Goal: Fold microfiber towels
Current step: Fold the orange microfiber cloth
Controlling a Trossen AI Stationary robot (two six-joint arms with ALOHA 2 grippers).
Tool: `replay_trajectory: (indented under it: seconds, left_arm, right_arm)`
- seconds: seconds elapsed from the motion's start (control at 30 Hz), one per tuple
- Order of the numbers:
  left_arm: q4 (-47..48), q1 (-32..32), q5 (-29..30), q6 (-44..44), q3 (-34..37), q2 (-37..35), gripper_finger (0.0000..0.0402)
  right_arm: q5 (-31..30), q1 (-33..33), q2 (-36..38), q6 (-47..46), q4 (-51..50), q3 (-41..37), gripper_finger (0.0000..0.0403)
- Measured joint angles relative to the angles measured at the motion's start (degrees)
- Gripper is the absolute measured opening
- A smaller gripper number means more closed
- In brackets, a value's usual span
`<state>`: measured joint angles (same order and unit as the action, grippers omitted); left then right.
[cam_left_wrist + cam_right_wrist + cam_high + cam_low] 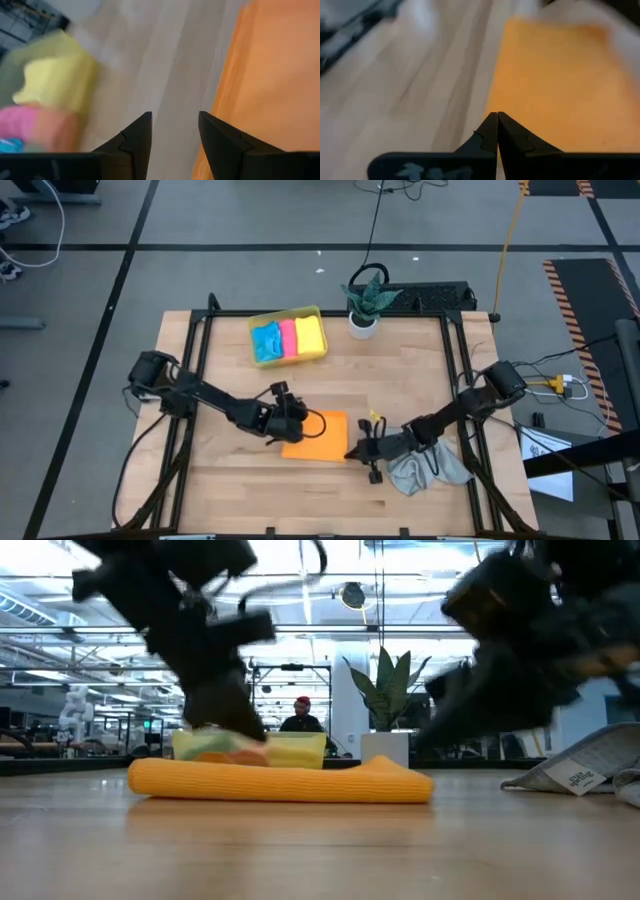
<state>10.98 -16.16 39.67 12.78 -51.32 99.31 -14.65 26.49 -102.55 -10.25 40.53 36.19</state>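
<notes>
The orange towel [318, 438] lies folded flat on the table's near middle; it also shows in the low view [280, 782]. My left gripper [175, 140] is open just above the table at the towel's far edge, touching nothing. My right gripper [497, 119] is shut and empty, at the towel's near right corner [358, 451] and above the table in the low view [500, 670]. The grey towel [425, 470] lies crumpled at the near right. The blue, pink and yellow towels [288, 338] lie folded in the yellow tray [300, 311].
A potted plant [366, 305] stands at the far edge, right of the tray. Printed paper [585, 768] lies at the table's right. Bare wood lies left of and in front of the orange towel. A person shows in the room beyond [301, 715].
</notes>
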Motion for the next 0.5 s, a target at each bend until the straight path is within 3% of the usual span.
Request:
replay_trajectory:
  seconds: [0.1, 0.23, 0.4, 0.5]
  left_arm:
    - [0.0, -1.34, -0.35, -0.15, -0.64, -3.13, 0.0163]
    - [-1.75, -4.41, -4.89, -0.07, -0.75, -6.01, 0.0163]
    - [-3.86, -7.62, -15.53, 2.24, -0.83, -3.52, 0.0163]
    - [-2.94, -9.01, -15.97, 4.48, -0.1, -0.2, 0.0163]
  right_arm:
    - [-4.65, -0.91, 1.17, 1.87, 2.14, 0.23, 0.0]
    - [-4.7, -5.23, 1.23, 2.01, 1.9, 0.23, 0.0]
    - [-4.66, -10.58, 1.19, 0.37, -3.06, 0.21, 0.0]
    - [-4.59, -12.03, 1.19, -0.81, -7.5, 0.21, 0.0]
